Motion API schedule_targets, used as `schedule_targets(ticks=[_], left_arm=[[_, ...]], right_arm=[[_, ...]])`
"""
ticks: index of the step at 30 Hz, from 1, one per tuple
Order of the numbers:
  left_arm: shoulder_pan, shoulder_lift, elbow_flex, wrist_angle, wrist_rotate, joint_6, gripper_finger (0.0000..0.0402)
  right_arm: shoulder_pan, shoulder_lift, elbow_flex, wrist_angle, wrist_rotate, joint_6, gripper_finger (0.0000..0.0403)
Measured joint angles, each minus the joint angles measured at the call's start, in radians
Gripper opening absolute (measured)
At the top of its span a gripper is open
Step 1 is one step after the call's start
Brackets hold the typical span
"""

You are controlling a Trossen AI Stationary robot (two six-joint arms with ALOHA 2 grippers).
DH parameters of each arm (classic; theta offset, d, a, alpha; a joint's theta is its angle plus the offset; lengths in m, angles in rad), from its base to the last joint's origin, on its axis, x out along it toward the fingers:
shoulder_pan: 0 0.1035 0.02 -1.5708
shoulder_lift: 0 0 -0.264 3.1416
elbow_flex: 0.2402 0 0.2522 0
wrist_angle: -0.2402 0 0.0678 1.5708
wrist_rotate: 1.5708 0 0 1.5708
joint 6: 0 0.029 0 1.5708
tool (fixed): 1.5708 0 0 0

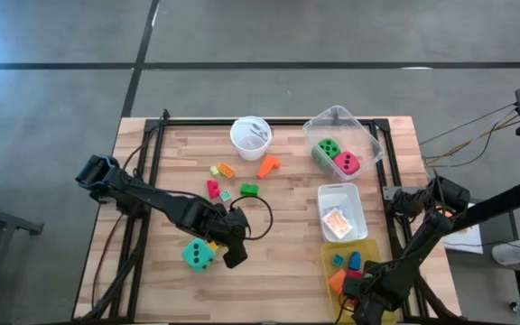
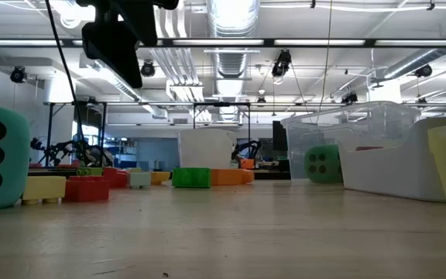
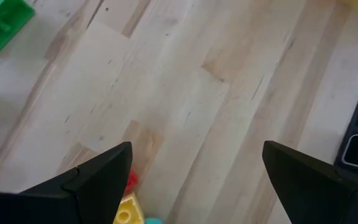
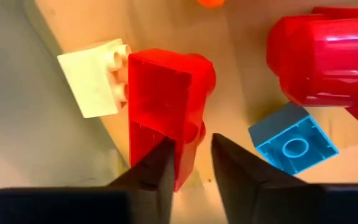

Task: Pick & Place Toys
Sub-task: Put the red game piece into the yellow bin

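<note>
Red block [image 4: 166,106] at your right tool [image 4: 191,155], fingers barely parted around it over the yellow bin [image 1: 332,287] at five o'clock, may snag on lifting; left tool [image 1: 233,244] gapes empty.

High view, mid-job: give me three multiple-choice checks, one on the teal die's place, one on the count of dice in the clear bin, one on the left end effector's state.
1. Where is the teal foam die with dark pips?
A. In the yellow bin
B. On the wooden table, beside the left end effector
C. In the white cup

2. How many foam dice lie in the clear rectangular plastic bin?
A. One
B. Two
C. Three

3. The left end effector is:
A. Open and empty
B. Shut on a green block
C. Shut on the teal die

Answers:
1 B: the die rests on bare wood next to that arm's tip.
2 B: a green die and a red-pink die sit inside.
3 A: its fingers stand wide apart over bare wood.
</note>
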Motion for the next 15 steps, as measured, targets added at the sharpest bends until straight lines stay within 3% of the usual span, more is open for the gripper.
schedule_targets(ticks=[7,15], left_arm=[[-0.001,0.0,-0.001,-0.03,0.0,-0.004,0.0366],[0.001,0.003,-0.039,-0.042,-0.014,-0.069,0.0366]], right_arm=[[0.0,-0.001,0.0,0.014,-0.021,-0.001,0.019],[0.001,-0.005,0.0,0.017,-0.129,0.049,0.0248]])
